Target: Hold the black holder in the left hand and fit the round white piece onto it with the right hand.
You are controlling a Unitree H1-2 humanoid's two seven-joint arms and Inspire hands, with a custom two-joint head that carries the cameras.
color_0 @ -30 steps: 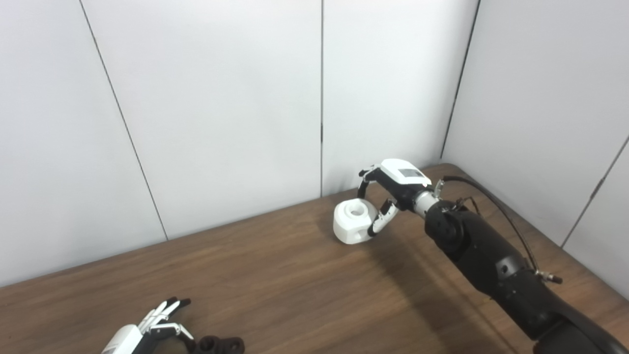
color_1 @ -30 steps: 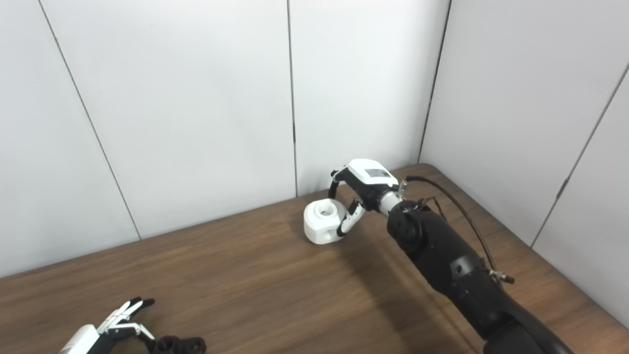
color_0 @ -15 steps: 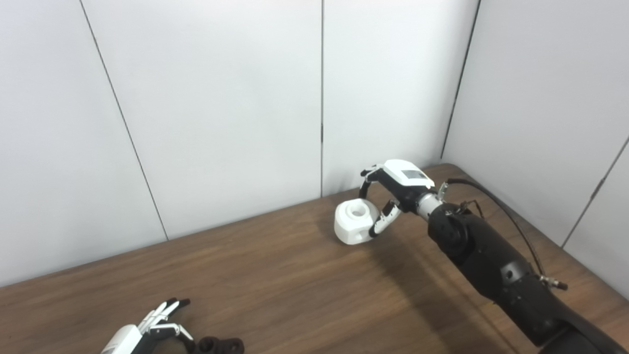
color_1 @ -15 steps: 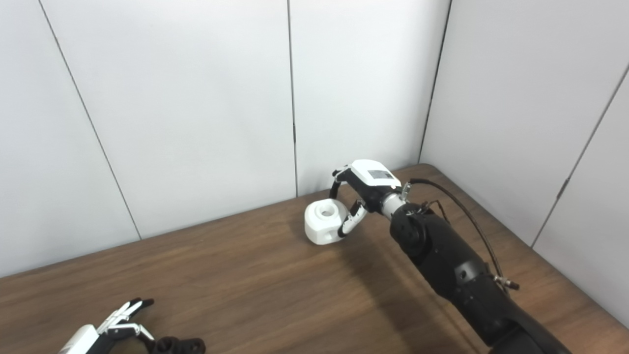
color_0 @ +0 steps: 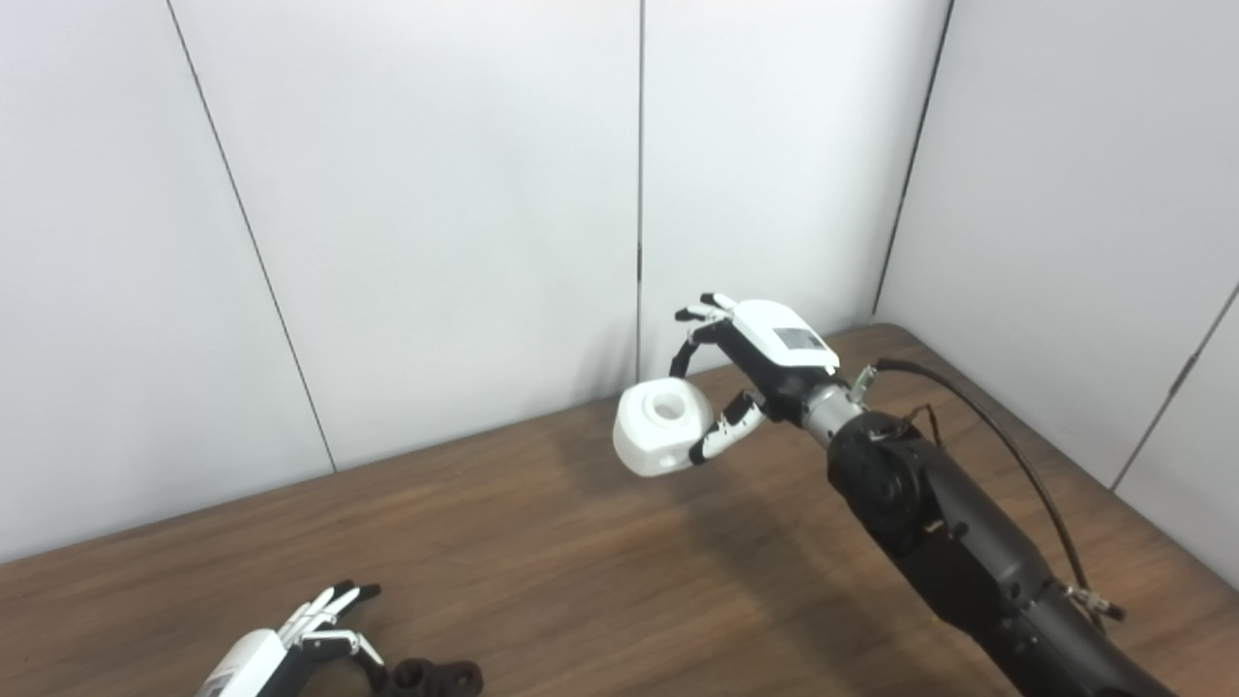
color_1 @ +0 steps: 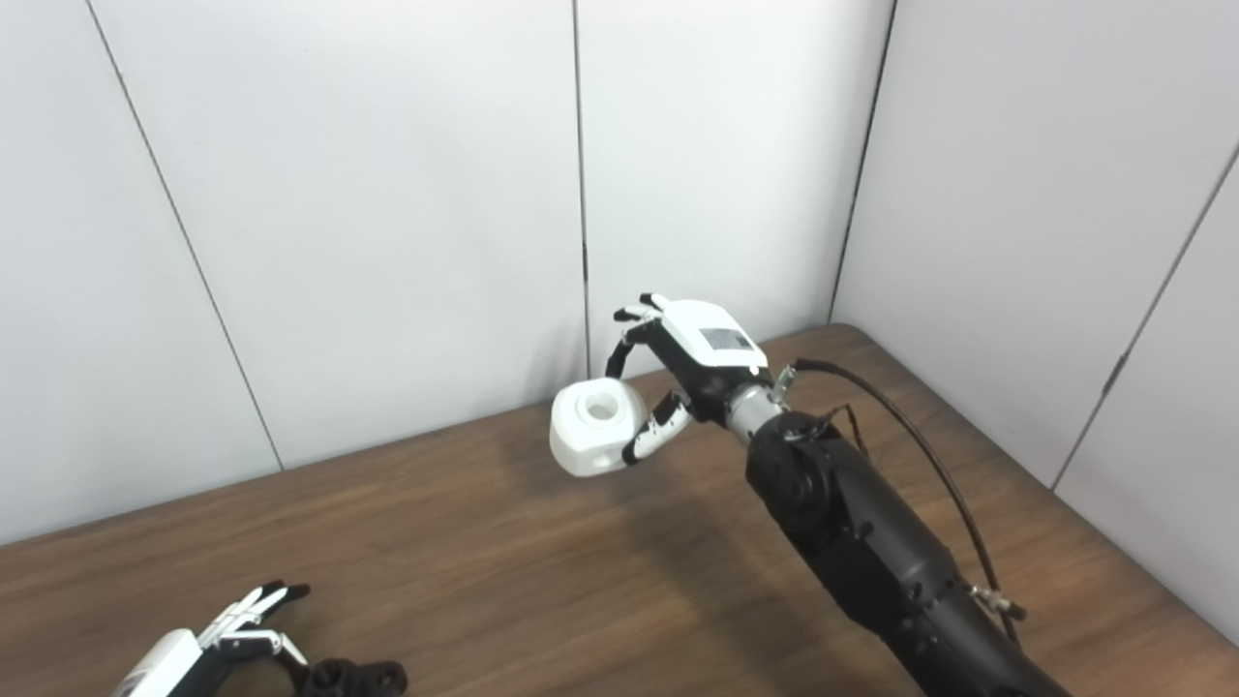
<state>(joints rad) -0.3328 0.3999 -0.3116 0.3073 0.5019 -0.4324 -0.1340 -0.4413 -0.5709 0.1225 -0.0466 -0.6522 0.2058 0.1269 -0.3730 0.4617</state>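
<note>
My right hand (color_0: pixel 750 373) is shut on the round white piece (color_0: pixel 658 426), a chunky white block with a hole in its top, and holds it in the air above the far middle of the wooden table (color_0: pixel 581 561); it also shows in the right eye view (color_1: pixel 592 427). The black holder (color_0: pixel 431 678) is held in my left hand at the bottom left edge of the picture. My left hand (color_0: pixel 290 644) grips the holder between a bent finger and the thumb, with its other fingers stretched out and apart; the thumb is out of view.
White wall panels (color_0: pixel 436 213) stand behind the table and along its right side (color_0: pixel 1084 223). A black cable (color_0: pixel 978 407) loops off my right forearm.
My right hand has lifted the white piece off the table and carried it up and to the left. The left hand and the black holder have stayed where they were.
</note>
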